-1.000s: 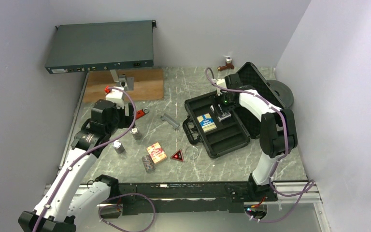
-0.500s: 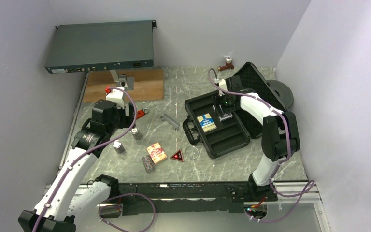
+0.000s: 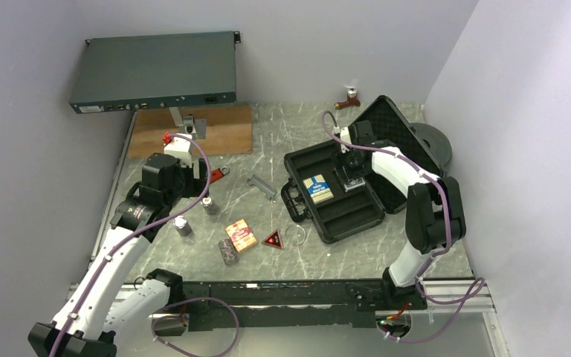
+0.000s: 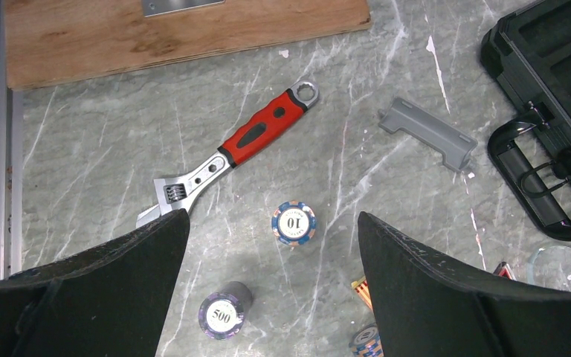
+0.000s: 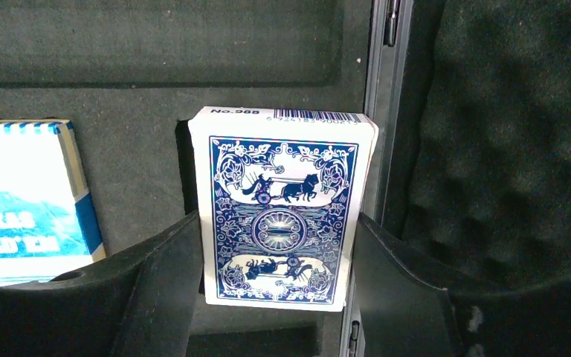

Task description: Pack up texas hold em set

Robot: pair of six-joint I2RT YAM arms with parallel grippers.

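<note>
Leaving a grey chip stack [image 3: 228, 251], red-orange card box [image 3: 241, 234], red triangle [image 3: 272, 239] and clear disc [image 3: 295, 236] loose on the near bench [image 3: 297, 141]. Hovering the left end effector [image 4: 273, 217], spread wide and empty, above the 10 chip stack [image 4: 294, 223] and 500 chip stack [image 4: 221, 314], near the red-handled wrench [image 4: 256, 137]. Farther back, gripping a blue card box [image 5: 281, 216] in the right end effector [image 5: 276, 223] inside the open black case [image 3: 349, 216], by its hinge, beside the blue-yellow card box [image 3: 318, 188] lying in its slot.

Blue card box [image 5: 281, 216] sits dead center, pinched on both sides by the end effector [image 5: 275, 249], black case [image 5: 156, 44] behind it. Another blue and white box [image 5: 22, 201] lies at the left edge, foam lid [image 5: 505, 149] fills the right.
</note>
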